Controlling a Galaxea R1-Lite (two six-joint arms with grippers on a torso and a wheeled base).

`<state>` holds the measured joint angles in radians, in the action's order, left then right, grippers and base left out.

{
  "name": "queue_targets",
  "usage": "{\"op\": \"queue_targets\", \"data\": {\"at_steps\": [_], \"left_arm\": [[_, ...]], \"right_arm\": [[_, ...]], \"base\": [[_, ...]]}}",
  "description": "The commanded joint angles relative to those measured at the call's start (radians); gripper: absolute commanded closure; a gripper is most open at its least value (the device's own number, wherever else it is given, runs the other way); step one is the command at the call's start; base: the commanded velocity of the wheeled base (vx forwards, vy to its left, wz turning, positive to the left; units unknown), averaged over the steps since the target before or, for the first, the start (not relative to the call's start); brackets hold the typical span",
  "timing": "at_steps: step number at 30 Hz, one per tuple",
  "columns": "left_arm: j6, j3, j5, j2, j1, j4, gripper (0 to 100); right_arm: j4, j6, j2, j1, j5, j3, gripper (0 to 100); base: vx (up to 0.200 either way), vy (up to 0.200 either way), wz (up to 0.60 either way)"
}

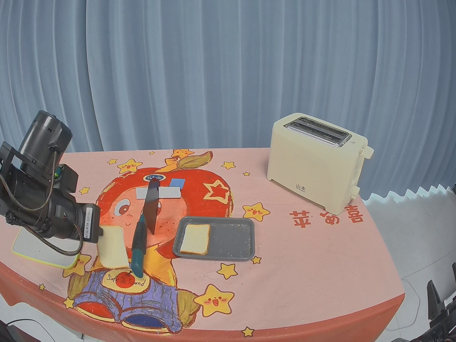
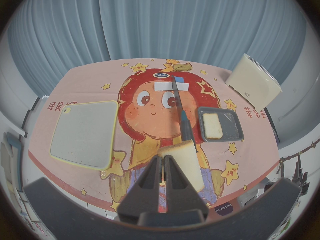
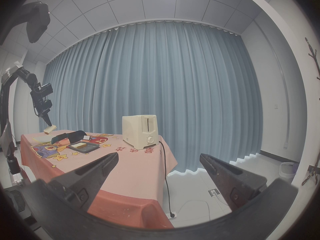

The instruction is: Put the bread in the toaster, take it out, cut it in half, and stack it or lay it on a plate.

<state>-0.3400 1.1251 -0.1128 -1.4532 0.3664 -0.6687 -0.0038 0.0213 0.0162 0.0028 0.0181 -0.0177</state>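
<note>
The knife (image 1: 145,224) lies left of tray (image 1: 237,241), toaster (image 1: 313,167) behind

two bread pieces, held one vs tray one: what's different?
The held piece is clamped in the left pincer, off the table; the tray piece lies flat and free in the grey tray. The held piece is on the robot's left of the knife, the tray piece on its right. Both are pale and rectangular with browned crust.
</note>
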Motion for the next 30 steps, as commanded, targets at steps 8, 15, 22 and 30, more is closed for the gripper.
{"op": "queue_targets", "data": {"at_steps": [8,15,22,30], "left_arm": [[0.001,-0.033,-0.001,-0.003,0.043,0.063,100],[-0.001,-0.045,-0.001,0.001,0.082,0.120,100],[0.009,0.028,0.001,-0.003,0.086,0.123,100],[0.044,0.130,0.001,-0.055,0.106,0.121,100]], "right_arm": [[-0.001,0.000,-0.016,0.000,0.000,0.018,0],[-0.001,0.000,-0.016,0.000,0.000,0.018,0],[-0.001,0.000,-0.016,0.000,0.000,0.018,0],[-0.001,0.000,-0.016,0.000,0.000,0.018,0]], "base": [[0.000,0.000,0.00],[0.000,0.000,0.00],[0.000,0.000,0.00],[0.000,0.000,0.00]]}}
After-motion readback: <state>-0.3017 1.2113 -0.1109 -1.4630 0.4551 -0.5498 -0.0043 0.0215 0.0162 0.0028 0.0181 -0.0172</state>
